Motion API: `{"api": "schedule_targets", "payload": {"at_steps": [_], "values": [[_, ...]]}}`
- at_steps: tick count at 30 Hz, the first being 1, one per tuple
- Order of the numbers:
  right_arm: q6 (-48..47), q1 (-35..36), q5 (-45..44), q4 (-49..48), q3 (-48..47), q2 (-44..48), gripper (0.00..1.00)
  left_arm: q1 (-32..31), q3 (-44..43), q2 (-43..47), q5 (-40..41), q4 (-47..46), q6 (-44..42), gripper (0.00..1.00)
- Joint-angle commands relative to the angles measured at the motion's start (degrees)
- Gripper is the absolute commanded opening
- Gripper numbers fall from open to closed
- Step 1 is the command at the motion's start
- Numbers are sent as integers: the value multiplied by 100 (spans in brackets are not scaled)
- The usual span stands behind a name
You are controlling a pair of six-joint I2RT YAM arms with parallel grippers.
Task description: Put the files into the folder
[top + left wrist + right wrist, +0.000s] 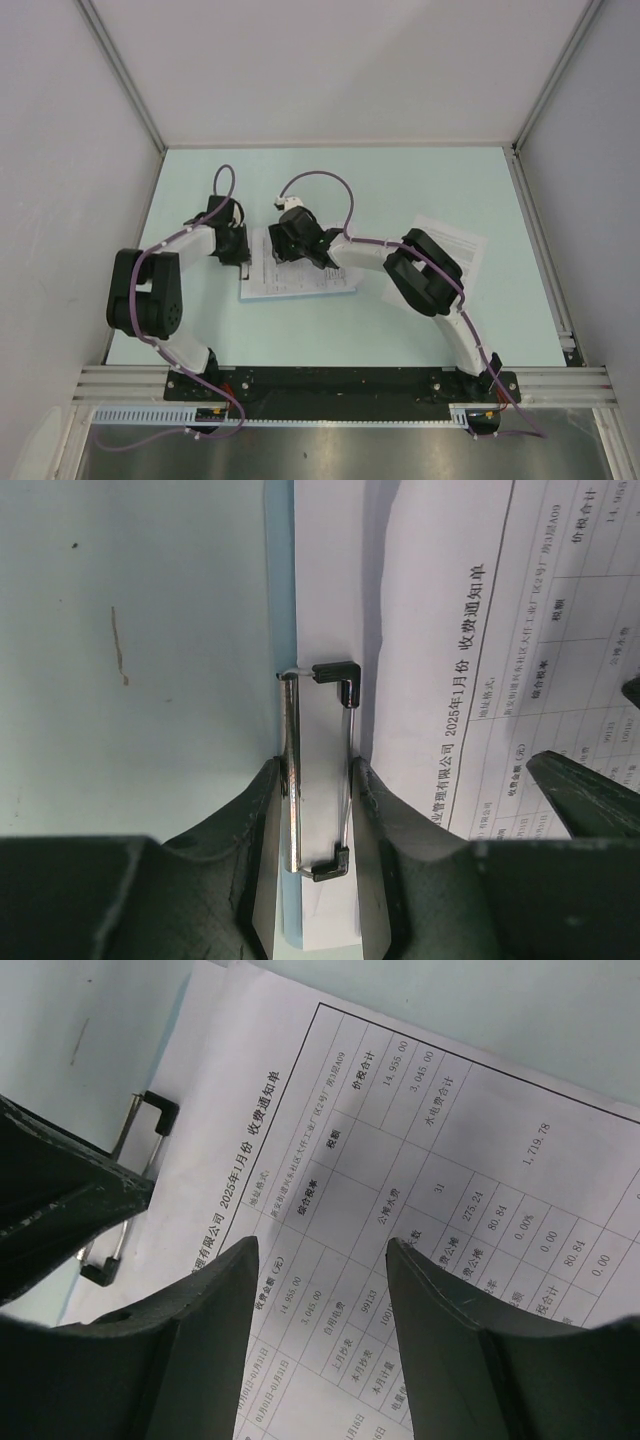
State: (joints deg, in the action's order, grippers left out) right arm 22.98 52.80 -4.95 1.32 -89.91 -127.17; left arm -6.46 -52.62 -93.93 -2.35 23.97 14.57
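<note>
Left pincer is clamped on the silver clip at the short left edge of the light-blue clipboard, which lies flat on the table between the arms. Right pincer hovers, fingers apart, over the printed sheet on that board. Another sheet lies apart, beside the right arm.

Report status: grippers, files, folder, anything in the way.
Left gripper shut on clip at edge of folder. Right gripper open over printed sheet on folder. Second sheet apart, partly under right arm. No obstruction seen.
</note>
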Motion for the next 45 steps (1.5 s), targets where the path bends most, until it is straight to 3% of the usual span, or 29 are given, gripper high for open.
{"api": "schedule_targets", "payload": {"at_steps": [1, 6, 24, 28, 31, 32, 35, 40, 45], "values": [[347, 38, 117, -361, 122, -114, 58, -13, 252, 199, -661, -225, 222, 0], [338, 47, 284, -484, 316, -141, 57, 153, 402, 323, -1039, -498, 292, 0], [910, -76, -6, 158, 624, -132, 54, 259, 771, 525, -1154, -911, 424, 0], [796, -138, 90, 88, 624, -220, 54, 154, 578, 437, -777, -640, 327, 0], [795, -164, 152, 87, 624, -229, 54, -13, 385, 271, -215, -298, 398, 19], [795, -164, 170, 87, 624, -229, 54, -135, 358, 244, -83, -244, 406, 32], [778, -164, 222, 52, 615, -246, 53, -399, 270, 252, 452, -59, 494, 48], [769, -164, 345, -35, 650, -264, 53, -663, 112, 270, 1252, 222, 609, 52], [752, -182, 434, -71, 676, -282, 52, -927, 76, 173, 1694, 363, 740, 45]]}}
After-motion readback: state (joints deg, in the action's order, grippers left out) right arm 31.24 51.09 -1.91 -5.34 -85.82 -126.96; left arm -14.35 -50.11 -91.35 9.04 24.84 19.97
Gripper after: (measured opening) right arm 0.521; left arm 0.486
